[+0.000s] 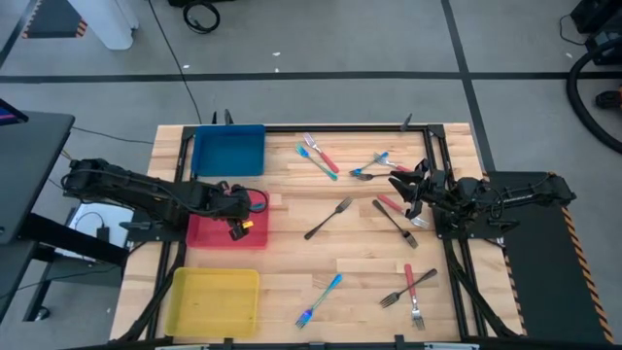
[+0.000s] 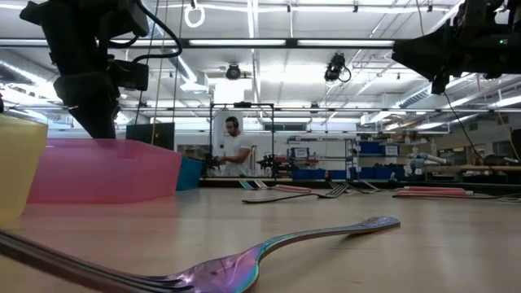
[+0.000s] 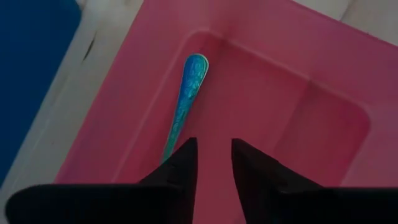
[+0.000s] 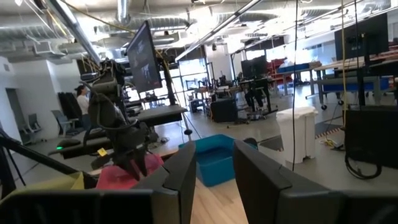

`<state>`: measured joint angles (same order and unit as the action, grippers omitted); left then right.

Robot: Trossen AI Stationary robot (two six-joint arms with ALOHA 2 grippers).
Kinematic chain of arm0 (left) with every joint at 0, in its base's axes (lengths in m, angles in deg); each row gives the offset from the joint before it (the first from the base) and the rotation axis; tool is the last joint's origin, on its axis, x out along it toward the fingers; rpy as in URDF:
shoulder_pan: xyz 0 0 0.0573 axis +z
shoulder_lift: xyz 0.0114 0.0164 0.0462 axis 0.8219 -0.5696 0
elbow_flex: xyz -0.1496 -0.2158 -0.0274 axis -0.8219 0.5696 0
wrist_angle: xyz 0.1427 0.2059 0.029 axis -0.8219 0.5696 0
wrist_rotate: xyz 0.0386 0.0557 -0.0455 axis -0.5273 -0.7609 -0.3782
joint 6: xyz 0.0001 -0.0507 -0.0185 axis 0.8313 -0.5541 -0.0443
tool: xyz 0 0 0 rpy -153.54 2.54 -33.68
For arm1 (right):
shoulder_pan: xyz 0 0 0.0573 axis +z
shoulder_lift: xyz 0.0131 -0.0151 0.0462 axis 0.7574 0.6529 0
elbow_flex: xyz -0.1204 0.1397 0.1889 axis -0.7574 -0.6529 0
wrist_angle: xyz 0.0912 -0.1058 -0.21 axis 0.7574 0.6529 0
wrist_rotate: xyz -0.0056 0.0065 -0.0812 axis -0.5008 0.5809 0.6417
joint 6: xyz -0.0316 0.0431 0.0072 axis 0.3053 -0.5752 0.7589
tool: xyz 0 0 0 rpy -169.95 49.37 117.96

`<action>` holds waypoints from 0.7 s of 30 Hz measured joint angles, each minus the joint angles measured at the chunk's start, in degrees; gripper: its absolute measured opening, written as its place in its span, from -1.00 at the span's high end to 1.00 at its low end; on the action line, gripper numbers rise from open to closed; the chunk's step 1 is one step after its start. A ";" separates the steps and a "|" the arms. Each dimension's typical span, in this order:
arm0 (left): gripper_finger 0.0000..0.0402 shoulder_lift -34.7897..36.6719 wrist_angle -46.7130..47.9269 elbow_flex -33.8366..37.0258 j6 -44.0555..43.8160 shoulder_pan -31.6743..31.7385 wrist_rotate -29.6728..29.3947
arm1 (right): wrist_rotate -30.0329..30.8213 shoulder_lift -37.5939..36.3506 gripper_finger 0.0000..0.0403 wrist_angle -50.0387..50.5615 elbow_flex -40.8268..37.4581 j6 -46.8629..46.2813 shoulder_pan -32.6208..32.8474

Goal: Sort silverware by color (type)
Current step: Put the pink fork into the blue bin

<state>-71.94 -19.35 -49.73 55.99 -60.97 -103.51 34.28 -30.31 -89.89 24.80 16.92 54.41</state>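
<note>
My left gripper [image 3: 213,155] hangs open, pointing down into the red tray [image 3: 323,56], with only the tray's floor showing between its fingers. A blue-handled utensil [image 3: 186,93] lies flat on that floor along the tray's side wall. Its near end is hidden behind one finger. In the high view my left gripper [image 1: 238,226] is over the red tray [image 1: 209,233]. My right gripper [image 1: 400,185] waits open above the table's right side, holding nothing. Loose silverware lies on the table: a dark fork [image 1: 328,218], a blue-handled one [image 1: 319,301] and a red-handled one [image 1: 408,284].
A blue tray [image 1: 229,151] stands behind the red one, and a yellow tray [image 1: 214,299] in front of it. More utensils [image 1: 394,219] lie at the far middle [image 1: 319,156] and under my right gripper. A person stands in the room beyond the table [image 2: 236,150].
</note>
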 joint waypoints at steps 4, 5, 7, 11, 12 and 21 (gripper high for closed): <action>0.49 0.00 -1.42 0.00 -0.07 0.00 0.00 | -0.03 0.00 0.43 -0.32 0.00 0.00 0.00; 0.49 0.00 -2.52 -0.05 -0.15 0.00 0.02 | -0.03 0.00 0.43 -0.38 0.00 0.00 0.00; 0.49 0.00 -4.14 -0.91 -0.67 0.02 0.04 | -0.05 0.00 0.43 -1.00 0.00 -0.07 0.00; 0.49 0.00 -5.79 -5.11 -0.30 0.09 -0.01 | -0.05 0.00 0.43 -1.39 0.00 -0.02 0.00; 0.49 -0.02 -5.69 -6.27 0.58 0.09 -0.02 | -0.05 0.00 0.43 -1.39 0.00 0.00 0.00; 0.49 -0.02 -9.99 -13.07 9.14 1.55 -0.59 | 1.44 0.15 0.43 -0.80 0.44 -3.43 0.00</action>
<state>-71.96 -29.34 -62.80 65.12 -59.42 -104.10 35.72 -30.16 -90.68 25.24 13.49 54.41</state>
